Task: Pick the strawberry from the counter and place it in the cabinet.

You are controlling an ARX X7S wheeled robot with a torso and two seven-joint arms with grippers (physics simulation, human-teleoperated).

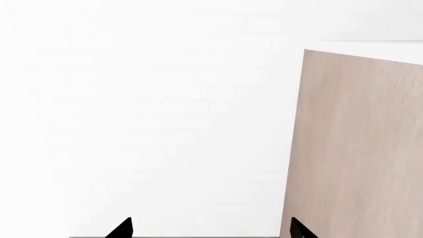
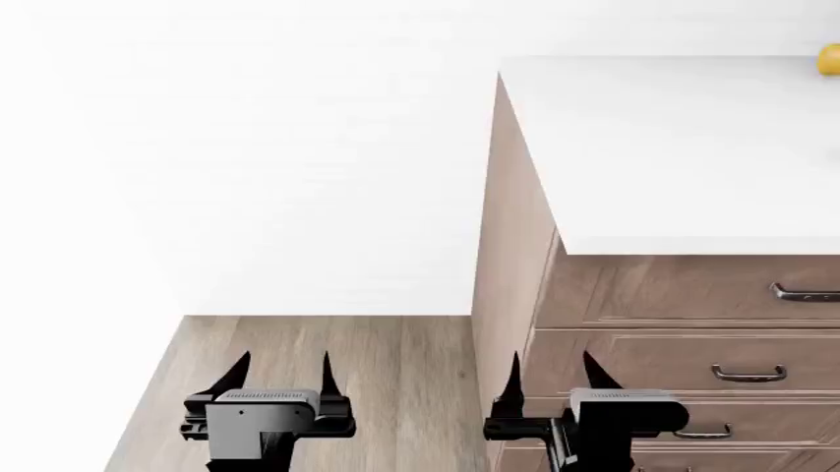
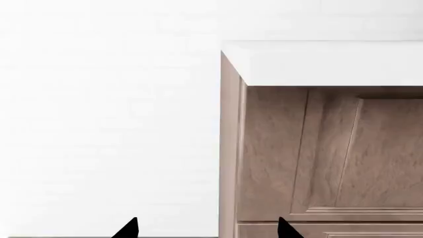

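Note:
The strawberry is out of view, but a cabinet shows. The counter [image 2: 683, 157] is a plain white worktop at the head view's right, over light wooden drawer fronts [image 2: 683, 290]. Its corner and side panel also show in the right wrist view as the counter [image 3: 317, 62]. My left gripper [image 2: 279, 372] hangs low over the wooden floor, open and empty. My right gripper [image 2: 549, 372] is open and empty too, in front of the drawers at the counter's left corner. Both sets of fingertips stand wide apart, the left gripper [image 1: 210, 229] and the right gripper [image 3: 207, 229].
A round yellow fruit [image 2: 829, 60] lies at the counter's far right edge. Dark metal handles [image 2: 749, 374] sit on the drawer fronts. A white wall [image 2: 250, 167] fills the left, with wooden floor [image 2: 341, 344] below it. The counter's side panel [image 1: 357, 144] stands close by the right gripper.

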